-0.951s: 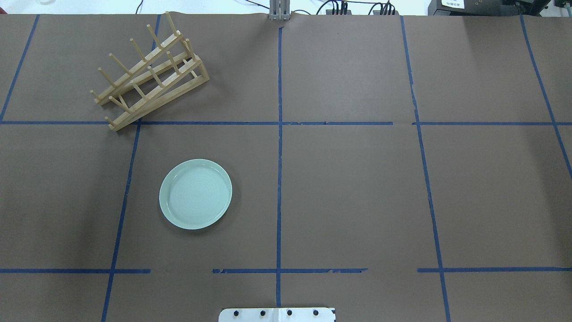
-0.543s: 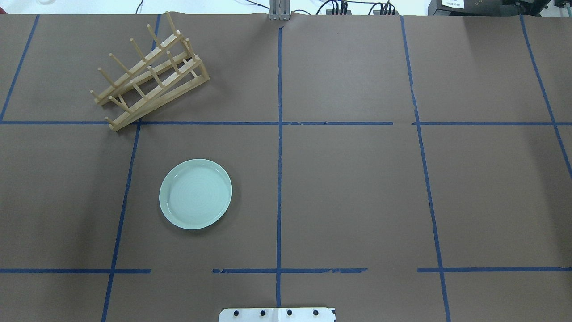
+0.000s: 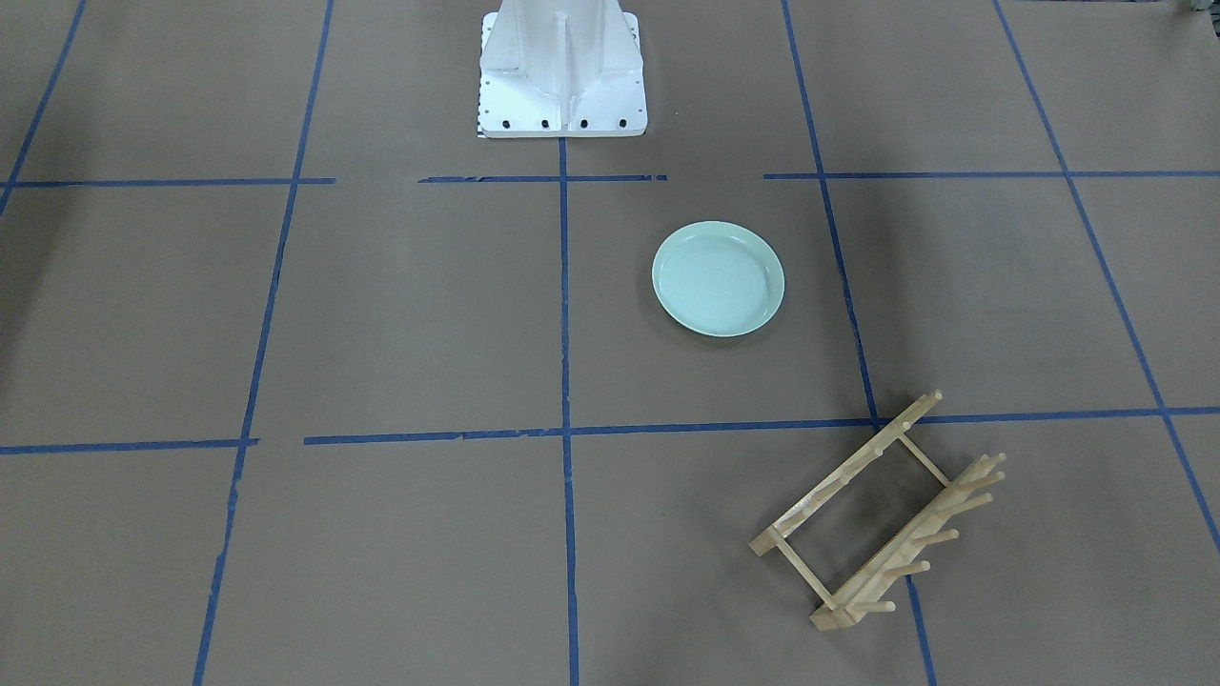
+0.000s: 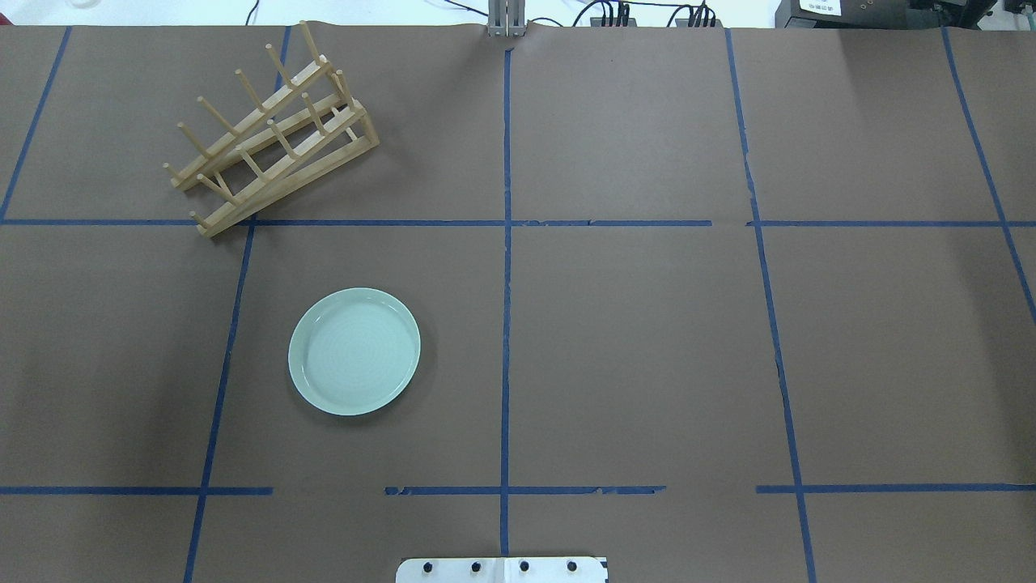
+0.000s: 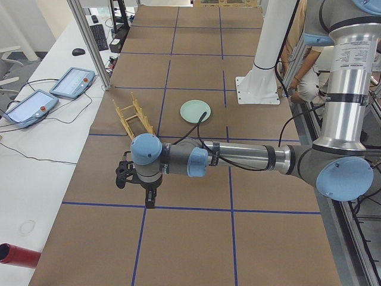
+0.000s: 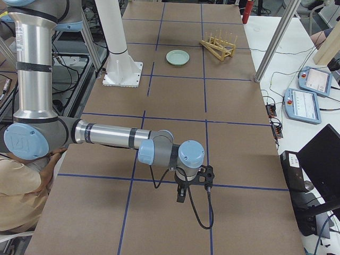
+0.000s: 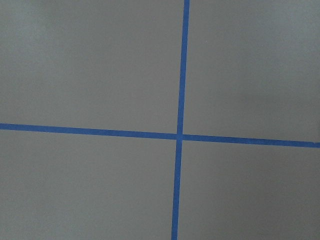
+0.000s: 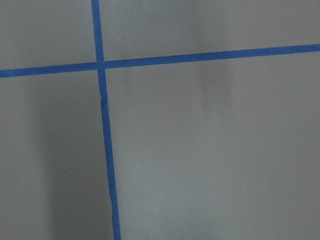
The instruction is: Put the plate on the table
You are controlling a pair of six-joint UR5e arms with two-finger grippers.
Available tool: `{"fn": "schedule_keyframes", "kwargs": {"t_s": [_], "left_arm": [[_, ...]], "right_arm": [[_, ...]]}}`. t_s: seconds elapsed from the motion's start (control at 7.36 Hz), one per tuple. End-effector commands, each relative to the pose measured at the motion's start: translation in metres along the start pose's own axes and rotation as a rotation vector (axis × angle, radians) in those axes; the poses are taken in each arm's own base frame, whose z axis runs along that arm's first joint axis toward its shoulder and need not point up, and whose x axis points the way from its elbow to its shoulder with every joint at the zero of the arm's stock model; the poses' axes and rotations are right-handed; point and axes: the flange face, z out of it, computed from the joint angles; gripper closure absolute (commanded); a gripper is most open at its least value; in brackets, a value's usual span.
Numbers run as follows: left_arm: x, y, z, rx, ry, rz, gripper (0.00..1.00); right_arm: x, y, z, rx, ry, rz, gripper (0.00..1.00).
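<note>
Mint-green plate [image 4: 354,351] lies flat on the worktop [image 4: 647,340] near the rack [image 4: 271,134]; we cannot tell how open the left end effector [image 5: 149,199] or the right end effector [image 6: 181,194] is.

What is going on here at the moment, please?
Nothing is being handled right now. The plate lies flat on the table, on the robot's left half, apart from the empty rack. The left gripper and right gripper hang over bare table toward opposite ends, far from the plate. I cannot tell whether they are open. The placing looks done.
</note>
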Motion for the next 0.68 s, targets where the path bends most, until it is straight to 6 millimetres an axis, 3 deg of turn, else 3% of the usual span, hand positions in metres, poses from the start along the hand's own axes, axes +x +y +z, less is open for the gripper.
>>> {"fn": "schedule_keyframes", "kwargs": {"t_s": [0.0,0.54], "left_arm": [[0.001,0.009,0.006,-0.002,-0.001,0.112,0.00],[-0.008,0.025,0.013,-0.089,-0.002,0.081,0.00]], "right_arm": [[0.000,0.001,0.000,-0.001,0.000,0.001,0.00],[0.000,0.000,0.000,0.000,0.000,0.000,0.00]]}}
